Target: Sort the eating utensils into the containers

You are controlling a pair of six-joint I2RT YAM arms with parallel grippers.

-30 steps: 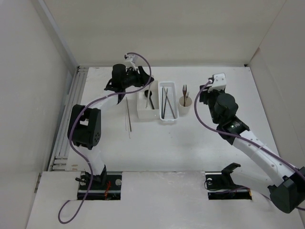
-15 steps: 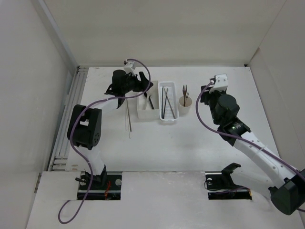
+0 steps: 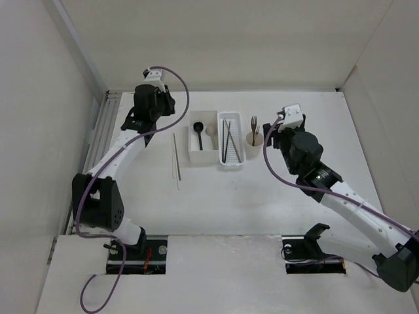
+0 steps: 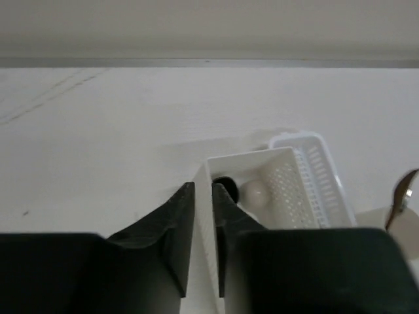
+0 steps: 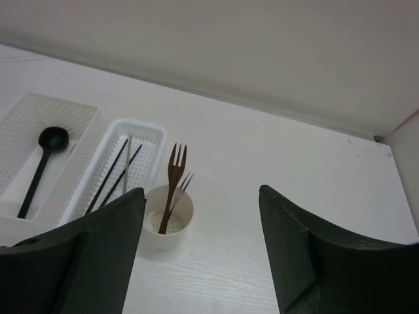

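Observation:
The white square box (image 3: 203, 154) holds a black spoon (image 3: 198, 133) and a beige spoon (image 3: 211, 130). Dark and pale chopsticks (image 3: 226, 140) lie in the perforated tray (image 3: 231, 163). Two forks (image 5: 173, 171) stand in the cream cup (image 5: 167, 239). Two pale chopsticks (image 3: 175, 159) lie on the table left of the box. My left gripper (image 3: 152, 111) hangs left of the box, its jaws nearly together and empty (image 4: 203, 186). Right of the cup, my right gripper (image 5: 201, 191) stands wide open and empty.
A ribbed metal rail (image 3: 98, 150) runs along the table's left edge. White walls close in the back and both sides. Purple cables (image 3: 177, 85) loop off both arms.
My left arm has swung left, away from above the box, and its jaws have nearly closed. Both spoons now show in the box. The right gripper has opened wider.

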